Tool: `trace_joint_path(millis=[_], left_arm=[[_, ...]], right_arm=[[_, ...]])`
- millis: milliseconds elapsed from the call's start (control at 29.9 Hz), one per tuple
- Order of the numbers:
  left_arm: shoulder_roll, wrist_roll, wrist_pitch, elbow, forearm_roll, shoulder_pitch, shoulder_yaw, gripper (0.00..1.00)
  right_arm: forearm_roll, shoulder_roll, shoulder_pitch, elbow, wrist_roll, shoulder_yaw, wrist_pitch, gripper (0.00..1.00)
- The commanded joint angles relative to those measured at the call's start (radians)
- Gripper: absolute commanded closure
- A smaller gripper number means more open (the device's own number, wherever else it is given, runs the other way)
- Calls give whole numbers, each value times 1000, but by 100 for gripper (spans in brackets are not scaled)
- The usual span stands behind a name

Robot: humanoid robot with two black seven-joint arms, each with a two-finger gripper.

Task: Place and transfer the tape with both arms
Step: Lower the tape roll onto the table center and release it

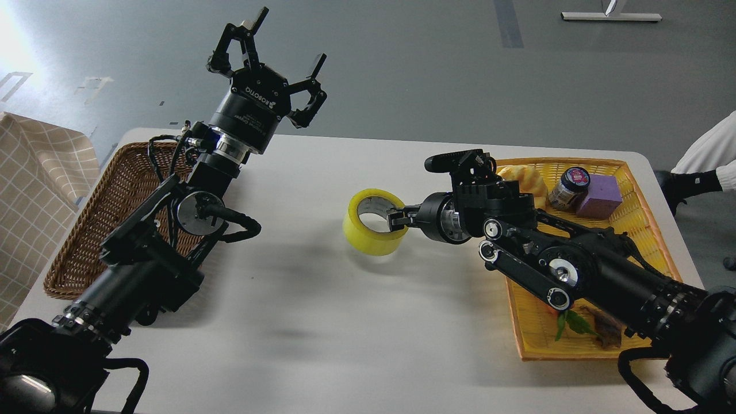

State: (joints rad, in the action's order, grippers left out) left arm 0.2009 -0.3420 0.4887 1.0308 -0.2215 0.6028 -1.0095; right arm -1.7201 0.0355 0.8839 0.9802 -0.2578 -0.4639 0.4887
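Note:
The yellow tape roll [368, 233] with a grey-white core is near the middle of the white table [322, 322], at or just above its surface. My right gripper [398, 219] is shut on the roll's right wall, reaching in from the right. My left gripper [265, 47] is open and empty, raised high above the table's far left edge, well to the left of the tape.
A brown wicker basket [112, 190] lies at the left under my left arm. A yellow tray [655, 241] at the right holds a jar [568, 187], a purple block [600, 196], a yellow item [526, 175] and a small toy, partly hidden by my right arm. A person's white sleeve [710, 152] shows at the far right.

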Motion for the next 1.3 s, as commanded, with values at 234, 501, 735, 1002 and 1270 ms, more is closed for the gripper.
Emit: trace_joint_path(millis=[234, 501, 735, 1002, 1270], left_arm=[[0, 0, 0, 0, 1, -1, 0, 2], [-1, 0, 0, 0, 1, 2, 0, 2], [-1, 0, 0, 0, 1, 2, 0, 2], [-6, -2, 0, 0, 1, 2, 0, 2], [-8, -2, 0, 0, 1, 2, 0, 2]], right_arm=[[-6, -20, 0, -5, 0, 27, 0, 100], [-7, -34, 3, -5, 0, 64, 0, 100], [-7, -34, 3, -5, 0, 62, 0, 100], [-7, -34, 3, -5, 0, 62, 0, 100], [-7, -34, 4, -5, 2, 61, 0, 100]])
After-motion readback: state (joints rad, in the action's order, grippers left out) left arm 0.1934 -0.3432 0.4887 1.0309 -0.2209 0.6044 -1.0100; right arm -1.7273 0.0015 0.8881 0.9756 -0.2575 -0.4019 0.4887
